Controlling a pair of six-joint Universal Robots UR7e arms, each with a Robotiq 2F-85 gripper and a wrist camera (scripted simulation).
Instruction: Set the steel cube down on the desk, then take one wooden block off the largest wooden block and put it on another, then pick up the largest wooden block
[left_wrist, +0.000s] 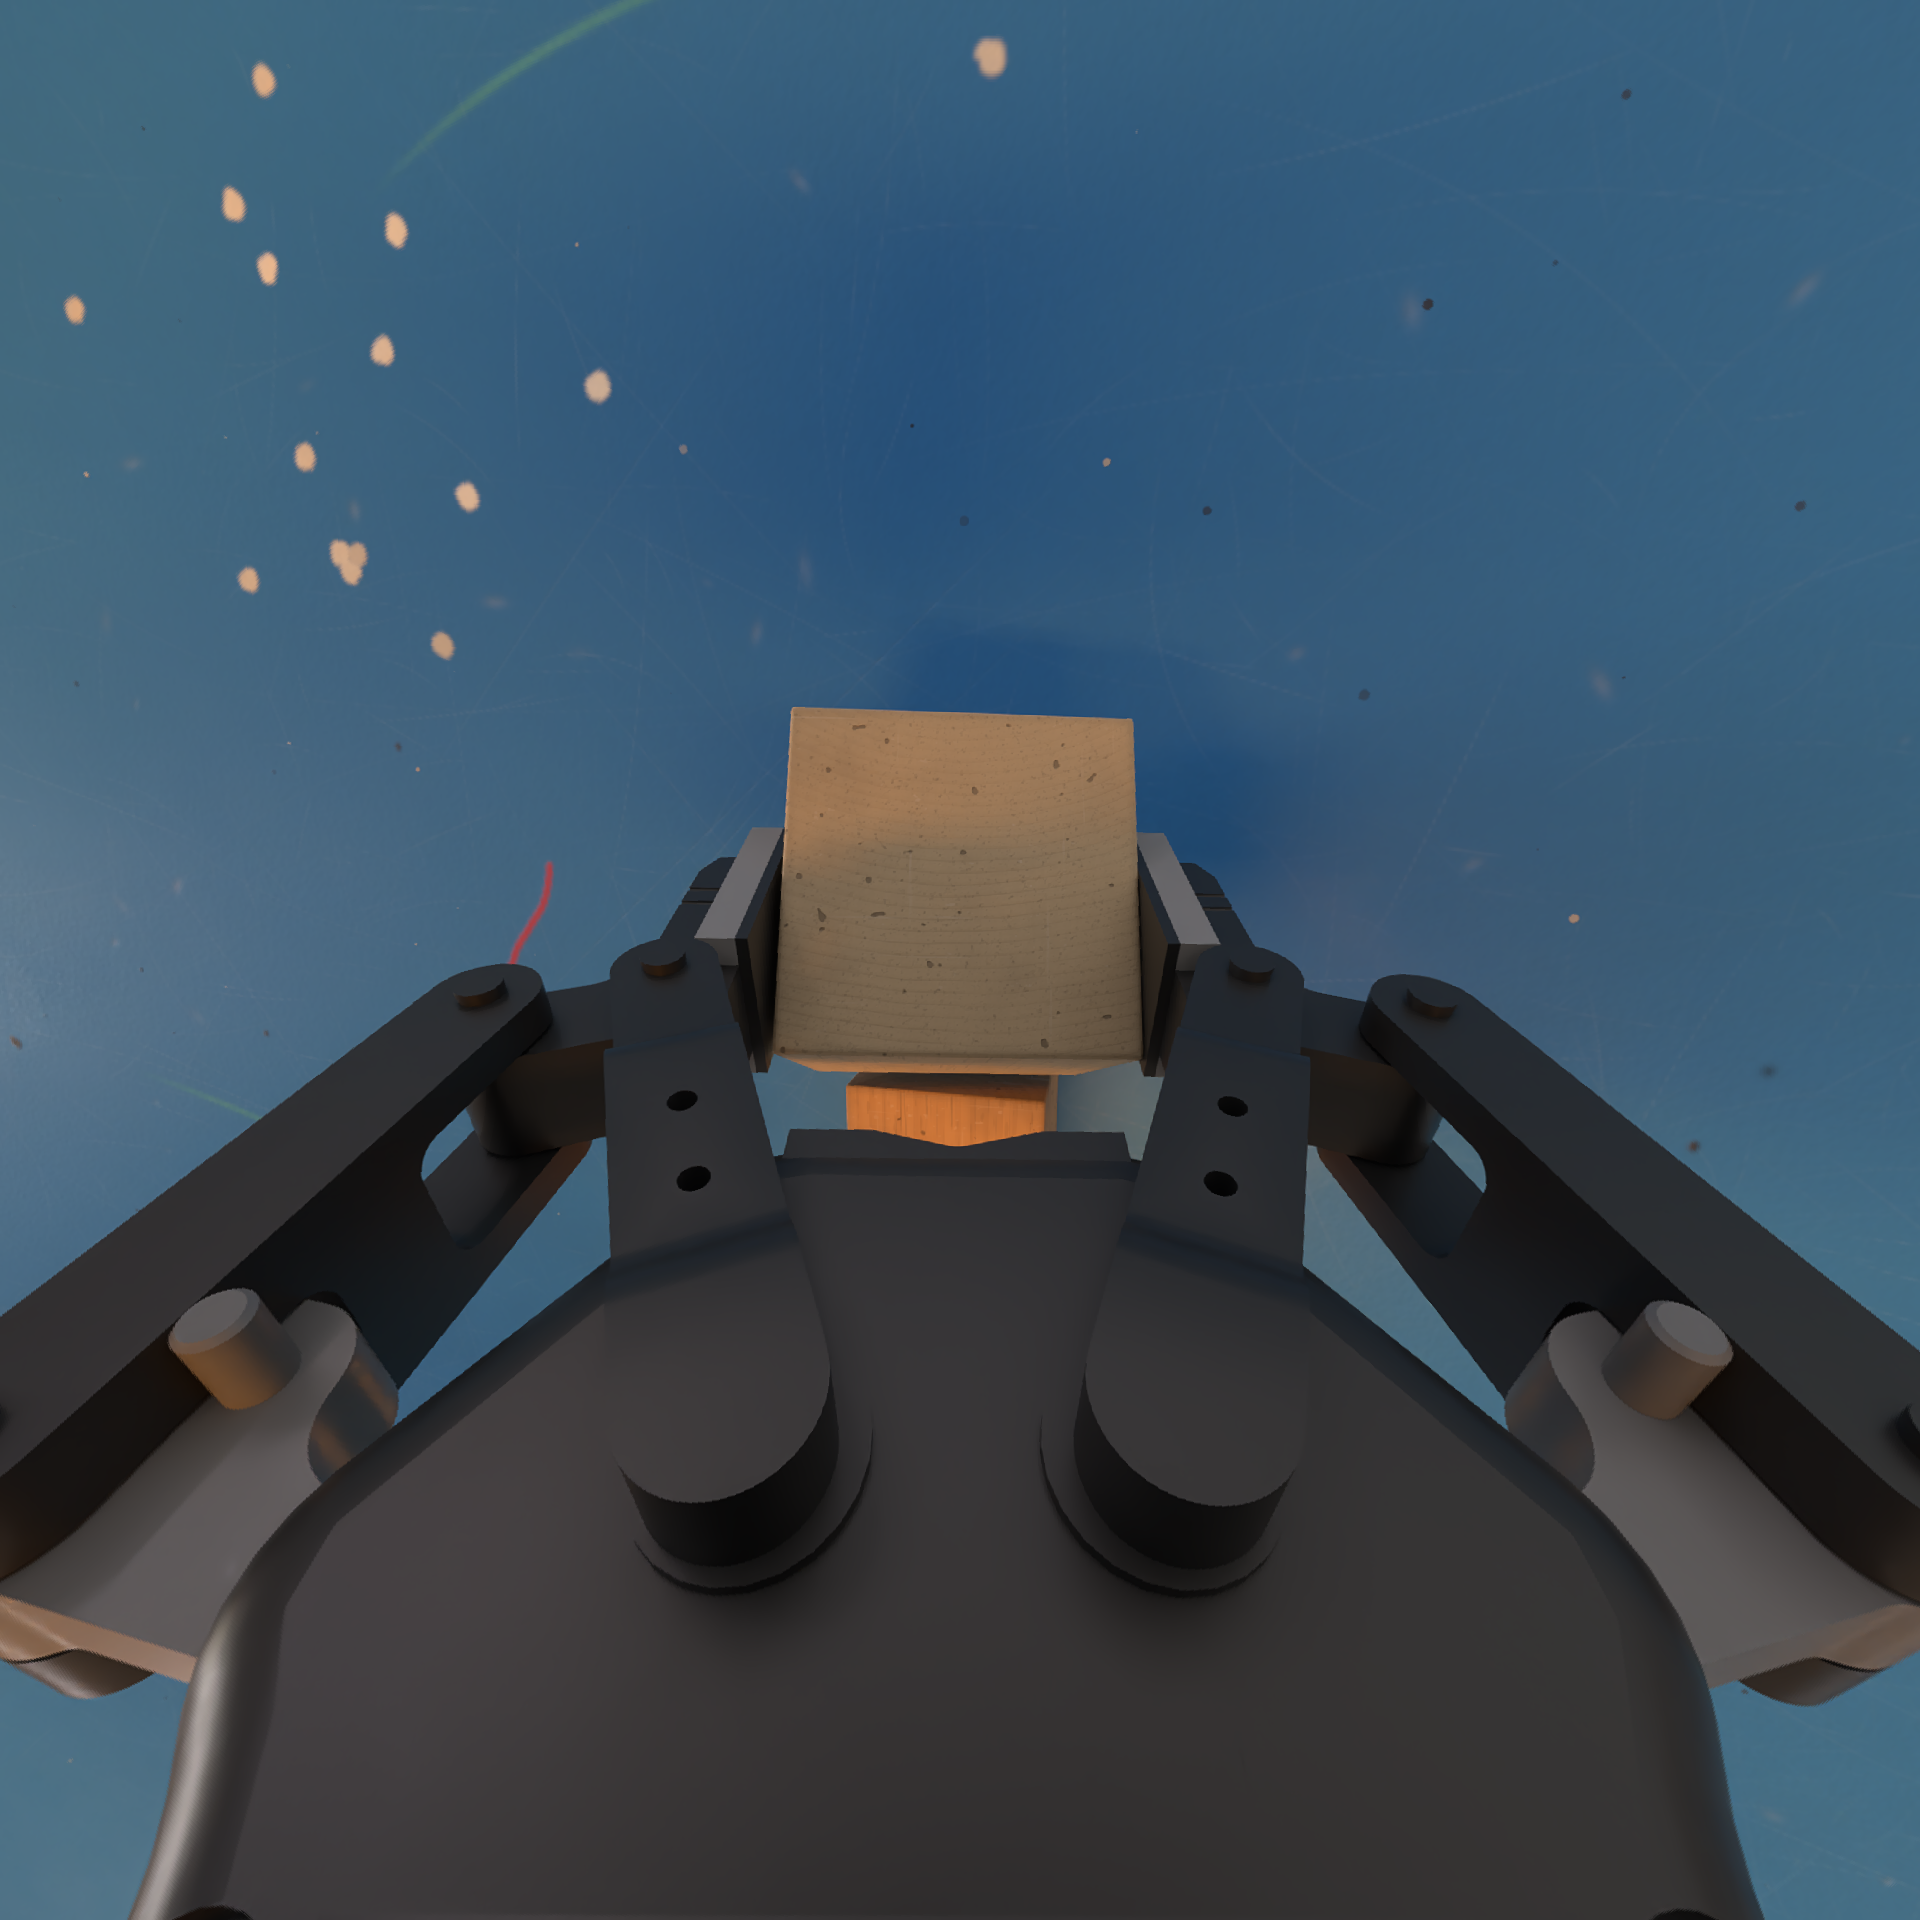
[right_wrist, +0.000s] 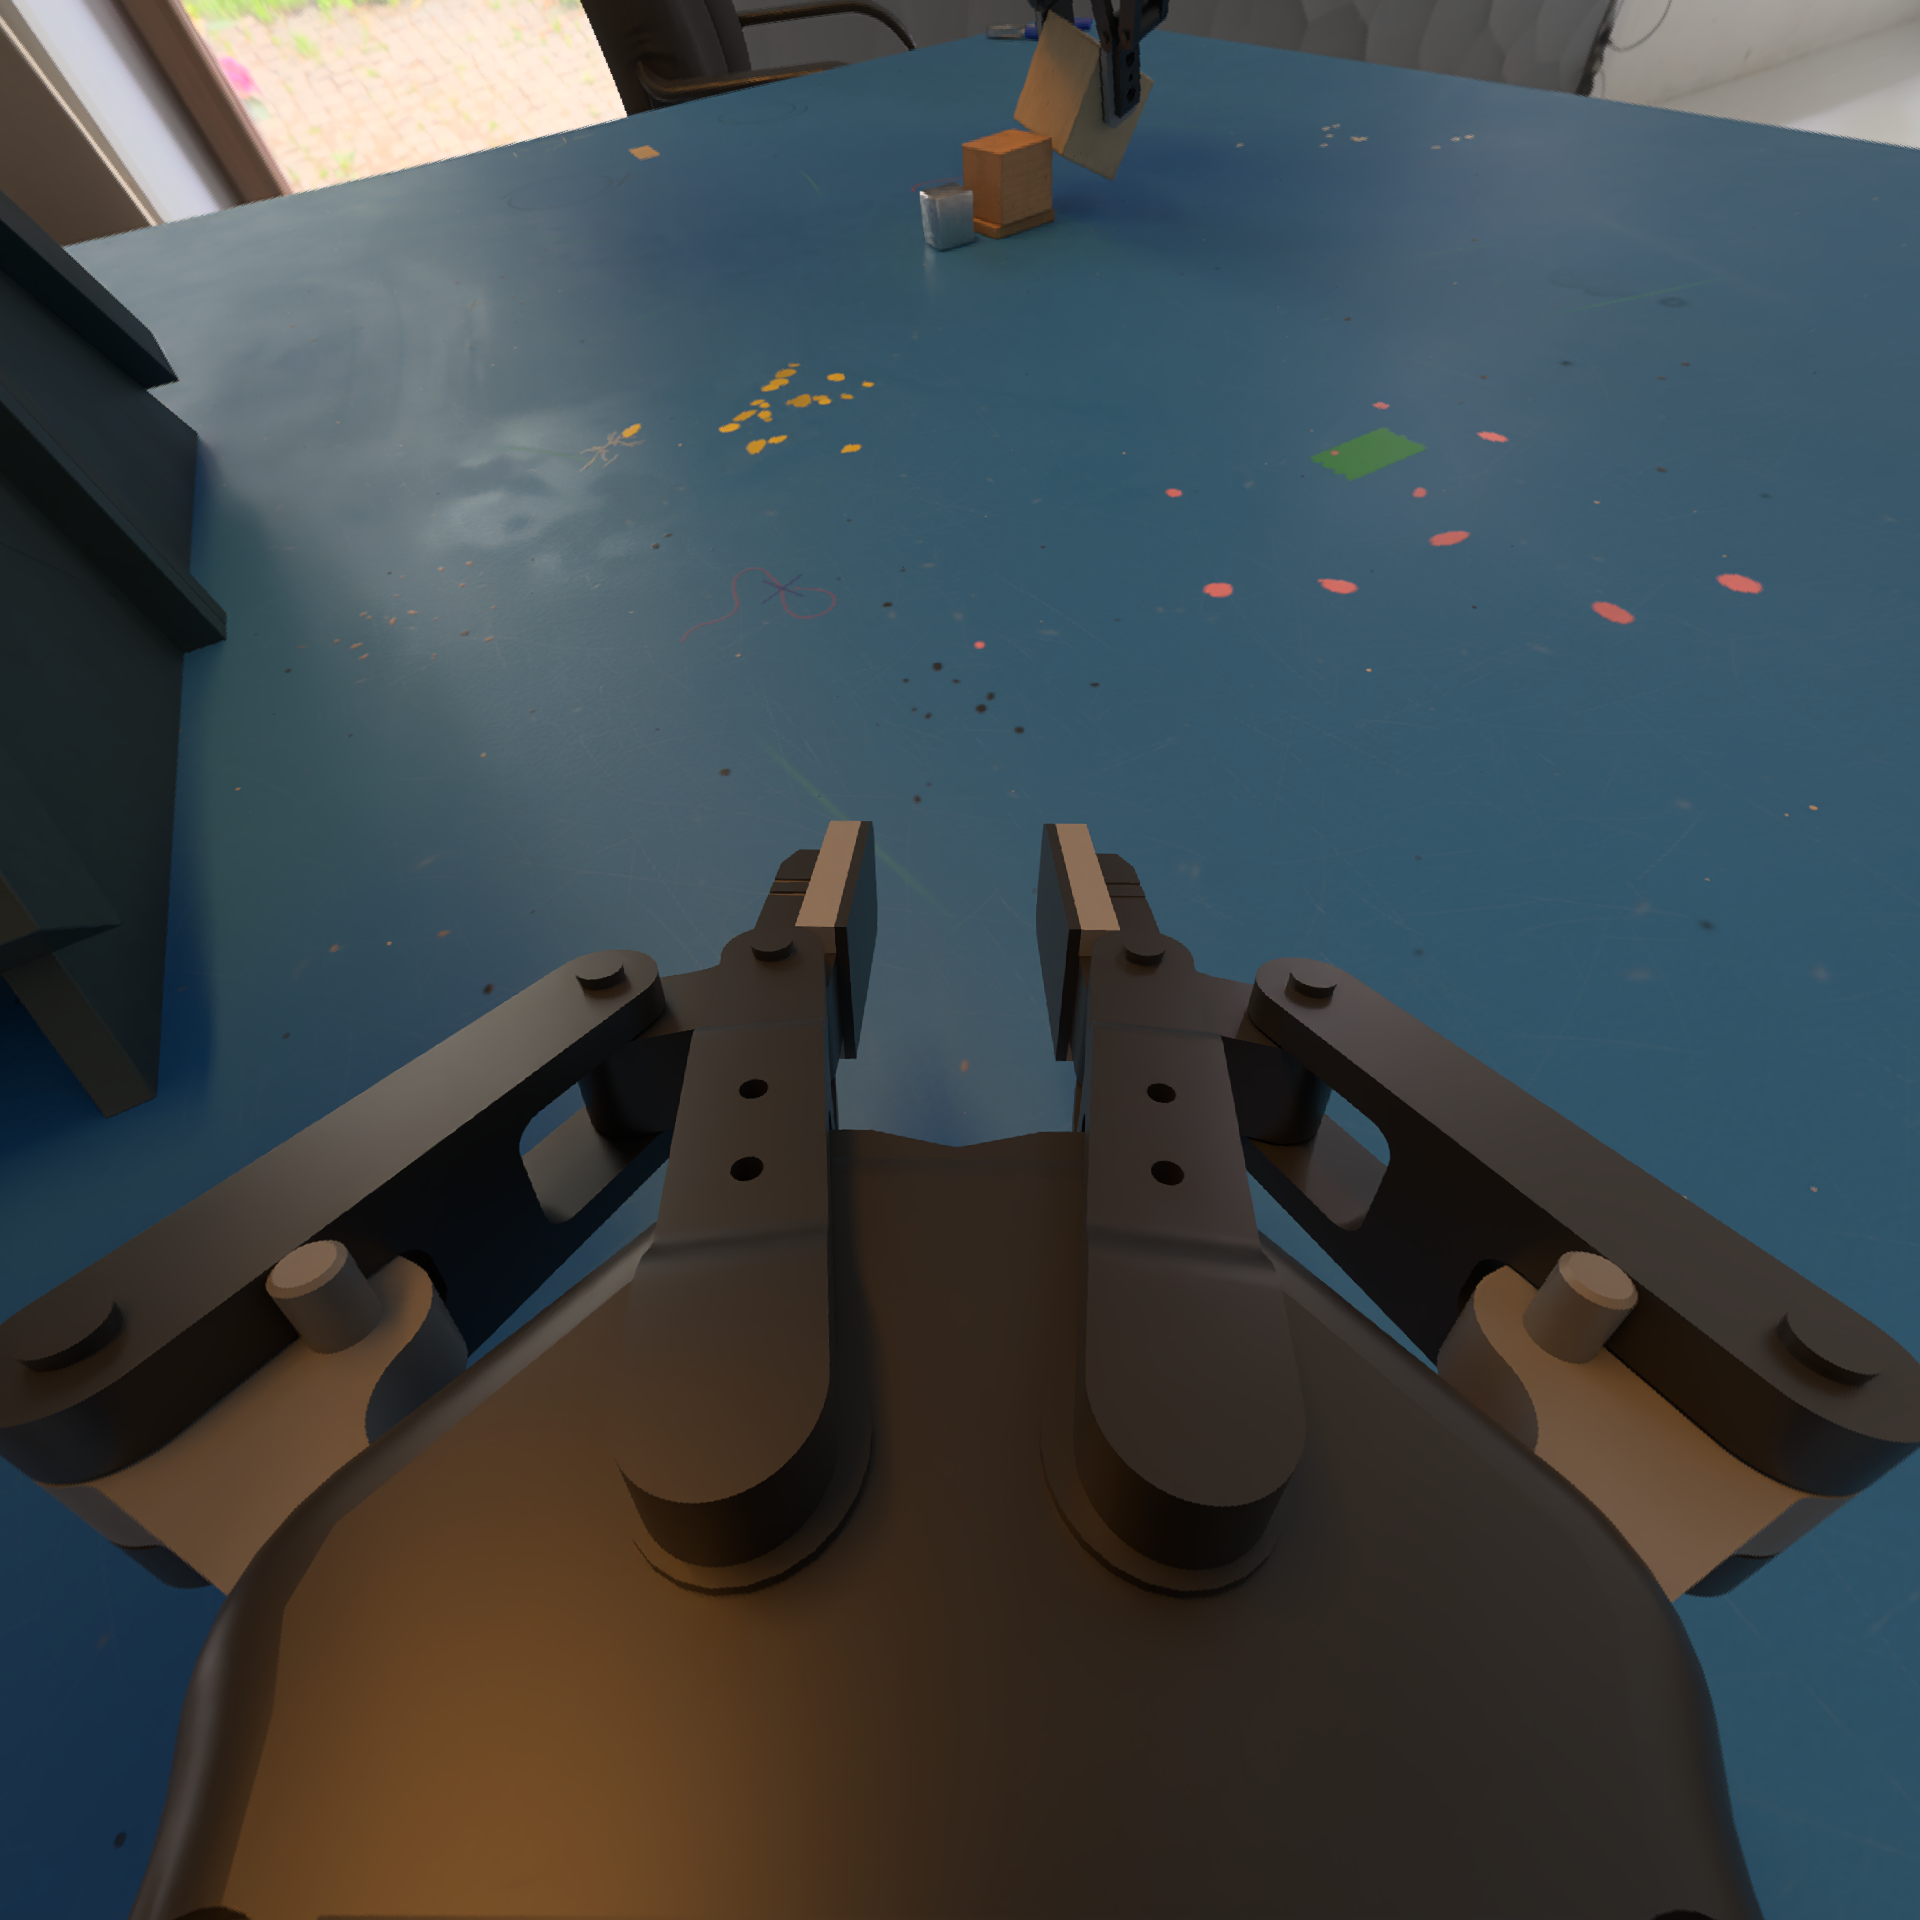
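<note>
the left wrist view showed the left hand (left_wrist: 958, 935) close up, its two dark pads clamped on opposite sides of the pale wooden block (left_wrist: 956, 894), held above the blue table (left_wrist: 1455, 416) with a soft shadow under it; below the held block only a sliver of an orange wooden block (left_wrist: 948, 1110) peeked out over the palm. the right wrist view gave what that one could not: far across the table (right_wrist: 1039, 675) the same pale block (right_wrist: 1075, 99) hung tilted in the left hand (right_wrist: 1120, 78), clear of the surface, just beside and above the orange-brown wooden block (right_wrist: 1006, 179), which seemed to sit on a thin wooden piece, though it was too small to tell. the steel cube (right_wrist: 947, 216) stood on the table touching that block's side, small, grey and shiny. the right hand (right_wrist: 957, 914) hovered well apart from all this, its fingers parted with nothing between them. the pale block was a smooth cube with fine curved grain and dark specks; the orange one showed straighter grain. the table top was matte blue, scuffed and scratched, spattered with tan, orange and pink paint spots, a green patch (right_wrist: 1367, 453) and a thin red scribble (right_wrist: 774, 601). a dark cabinet (right_wrist: 83, 623) stood at one edge, and beyond the far edge were a dark chair (right_wrist: 707, 52) and a window (right_wrist: 395, 73).
</note>
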